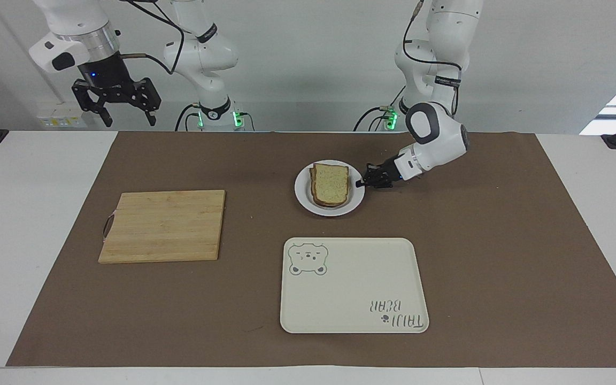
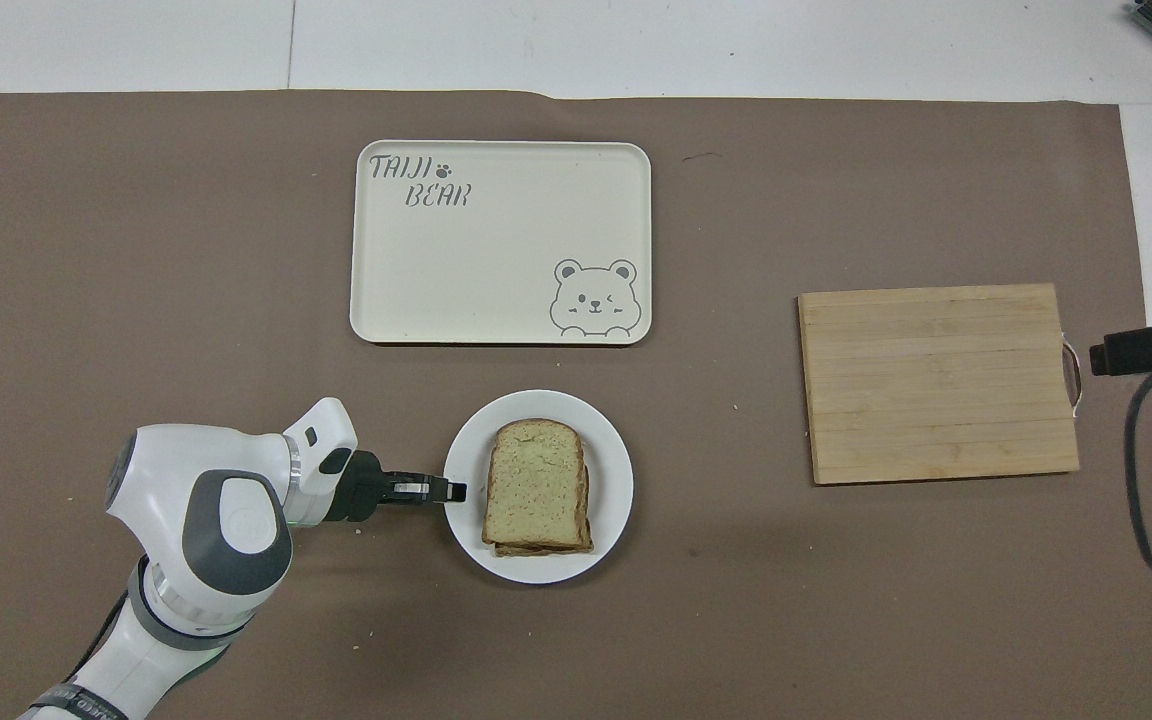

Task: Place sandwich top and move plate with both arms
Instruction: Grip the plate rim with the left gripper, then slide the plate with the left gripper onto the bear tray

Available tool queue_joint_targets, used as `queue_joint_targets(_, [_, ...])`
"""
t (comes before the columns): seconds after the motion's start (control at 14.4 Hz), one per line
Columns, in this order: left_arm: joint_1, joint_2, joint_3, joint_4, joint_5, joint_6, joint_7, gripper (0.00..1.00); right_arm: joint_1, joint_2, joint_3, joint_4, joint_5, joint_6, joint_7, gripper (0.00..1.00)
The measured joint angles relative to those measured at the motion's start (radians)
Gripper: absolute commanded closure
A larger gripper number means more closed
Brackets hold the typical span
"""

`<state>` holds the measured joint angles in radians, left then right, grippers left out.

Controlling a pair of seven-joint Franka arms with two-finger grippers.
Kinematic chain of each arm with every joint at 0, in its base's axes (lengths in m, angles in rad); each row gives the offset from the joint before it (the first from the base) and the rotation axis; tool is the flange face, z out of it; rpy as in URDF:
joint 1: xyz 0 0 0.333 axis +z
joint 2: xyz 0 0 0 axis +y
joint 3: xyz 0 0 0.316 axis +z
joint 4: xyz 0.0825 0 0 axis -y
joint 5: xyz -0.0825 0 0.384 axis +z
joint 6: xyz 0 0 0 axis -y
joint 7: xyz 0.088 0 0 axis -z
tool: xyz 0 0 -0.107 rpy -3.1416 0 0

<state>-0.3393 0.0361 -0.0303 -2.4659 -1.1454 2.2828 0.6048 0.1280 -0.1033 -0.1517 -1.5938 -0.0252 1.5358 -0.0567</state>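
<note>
The small white plate (image 1: 329, 210) (image 2: 612, 470) lies on the brown mat, nearer to the robots than the tray. On it the sandwich top (image 1: 331, 184) (image 2: 534, 480), a speckled slice with brown crust, rests on a lower slice whose edge peeks out. My left gripper (image 1: 360, 184) (image 2: 454, 490) reaches in low, slanting down, from the left arm's end and is shut on the plate's rim. My right gripper (image 1: 129, 118) hangs high above the table's edge at the right arm's end, open and holding nothing. That arm waits.
A cream tray (image 1: 353, 286) (image 2: 501, 250) with a bear drawing lies farther from the robots than the plate. A wooden cutting board (image 1: 163, 225) (image 2: 939, 382) lies toward the right arm's end. The brown mat covers most of the table.
</note>
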Motion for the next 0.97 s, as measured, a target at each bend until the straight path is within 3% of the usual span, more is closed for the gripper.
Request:
queue_joint_targets(0.28, [0.018,0.0,0.007,0.007,-0.019,-0.059,0.0,1.0,0.0,0.0,0.0,0.0,0.0,0.0,0.0,0.0])
queue_joint_targets(0.97, [0.201,0.007,0.014,0.082,-0.017,-0.295,0.021,1.0,0.0,0.0,0.0,0.0,0.0,0.0,0.0,0.0])
